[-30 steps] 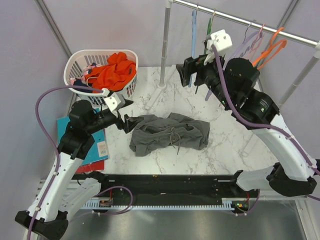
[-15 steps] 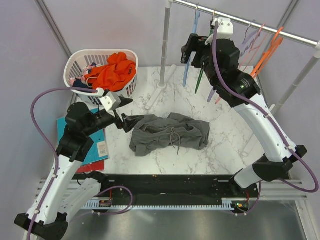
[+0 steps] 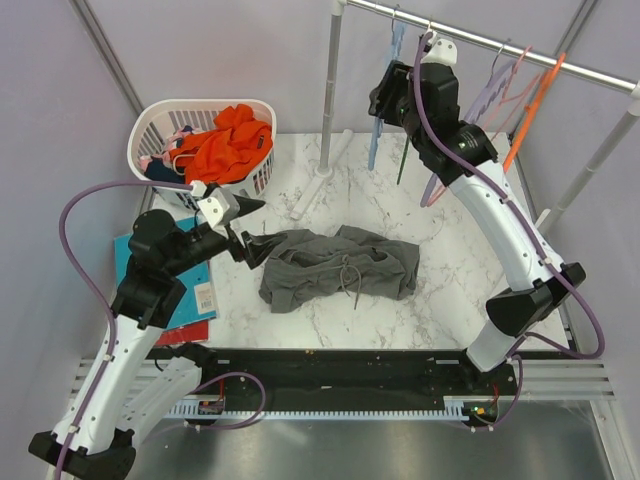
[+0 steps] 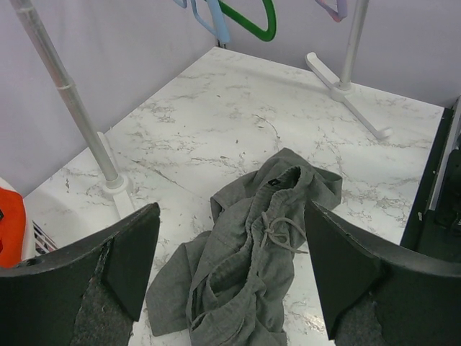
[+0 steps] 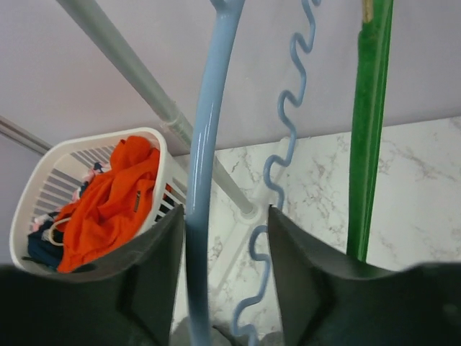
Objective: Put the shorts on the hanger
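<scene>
Hanger — now between right fingers

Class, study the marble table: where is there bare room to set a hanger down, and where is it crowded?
Bare: behind the shorts up to the rack's foot; right of the shorts; the strip before them. Crowded: the left edge, with basket, left hand, books.

shorts: soft matt grey cloth | hanger: smooth glossy light-blue plastic | table: smooth marble-look top, slight sheen | far-left basket: white plastic lattice
</scene>
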Controlling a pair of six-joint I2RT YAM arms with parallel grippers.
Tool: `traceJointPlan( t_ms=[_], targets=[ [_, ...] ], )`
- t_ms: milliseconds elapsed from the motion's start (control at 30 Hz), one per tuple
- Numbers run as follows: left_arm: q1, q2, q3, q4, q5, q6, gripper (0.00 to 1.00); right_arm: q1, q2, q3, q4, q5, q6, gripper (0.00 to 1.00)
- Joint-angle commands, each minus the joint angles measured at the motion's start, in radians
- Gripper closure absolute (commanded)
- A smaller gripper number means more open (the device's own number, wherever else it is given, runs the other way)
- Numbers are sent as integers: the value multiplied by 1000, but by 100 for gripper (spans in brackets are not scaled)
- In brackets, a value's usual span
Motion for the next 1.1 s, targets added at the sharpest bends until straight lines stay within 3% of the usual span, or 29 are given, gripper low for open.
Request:
traceJointPlan(
  t_ms=[0, 33, 100, 133, 200, 467, 667, 800, 833, 933, 1067],
  targets=[
    [2, -4, -13, 49, 2, -35, 13, -18, -14, 49, 24, -53, 71, 52],
    [2, -3, -16, 50, 2, -35, 13, -18, -20, 36, 24, -49, 74, 64],
    [2, -1, -16, 56, 2, -41, 12, -24, -44, 17, 13, -38, 85, 77],
    [2, 0, -16, 60, 3, -41, 12, -22, -67, -6, -1, -15, 93, 91],
    [2, 2, -16, 64, 8, -49, 12, -22, -96, -50, -24, 8, 103, 100],
    [2, 6, -18, 69, 26, -50, 12, -47, -285, -207, -139, 134, 134, 100],
    [2, 19, -12, 63, 23, -65, 12, -117, -397, -260, -197, 137, 120, 100],
    [2, 29, -9, 61, 28, -85, 12, -127, -451, -331, -160, 37, 55, 100],
    [2, 32, -6, 63, 31, -90, 12, -127, -467, -348, -100, -87, 30, 100],
    [2, 43, 1, 63, 31, -99, 12, -125, -487, -388, 19, -266, -31, 100],
    [2, 36, 2, 60, 29, -99, 12, -124, -457, -347, 68, -259, -73, 100]
  ],
)
